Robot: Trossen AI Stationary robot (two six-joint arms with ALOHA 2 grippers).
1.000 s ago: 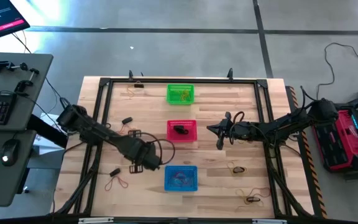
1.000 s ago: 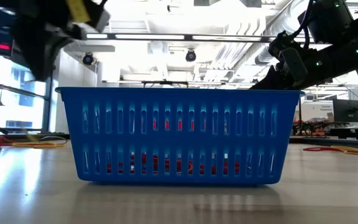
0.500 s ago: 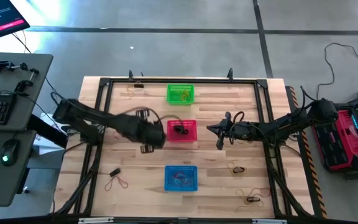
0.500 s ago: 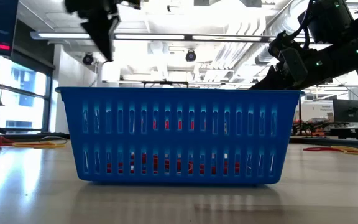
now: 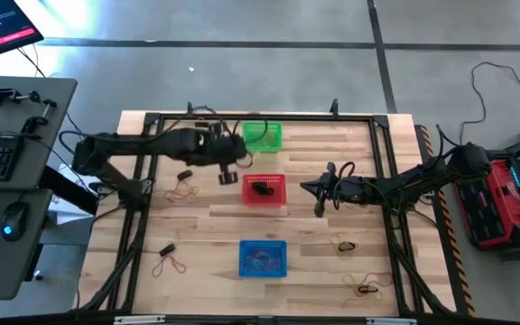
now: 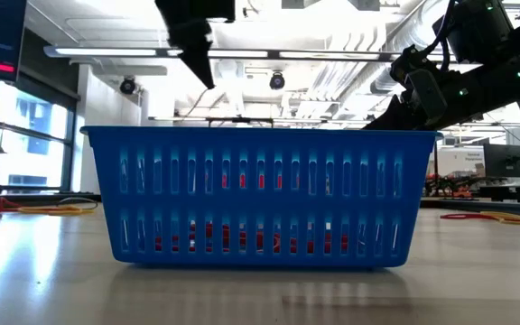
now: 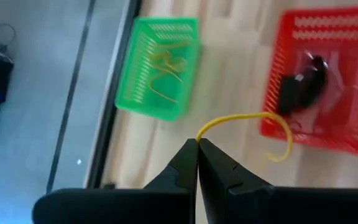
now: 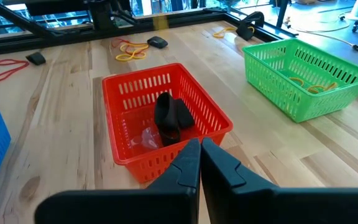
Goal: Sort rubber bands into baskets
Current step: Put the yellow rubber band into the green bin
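Green rectangular plastic mesh basket [image 5: 262,135], near the counter's far edge: yellow-tan rubber bands inside. Red mesh basket [image 5: 264,190], mid-counter: chunky black objects. Blue mesh basket [image 5: 263,258], toward the near edge: contents unclear. Left claw [image 7: 197,144], beside the green basket: pinched on a thin yellow rubber band [image 7: 253,124]. Right claw [image 8: 200,145], beside the red basket: closed, empty.

The 3 baskets [image 5: 262,135] stand in a row along the table's [image 5: 368,280] middle, bands [image 5: 184,190] scattered either side.
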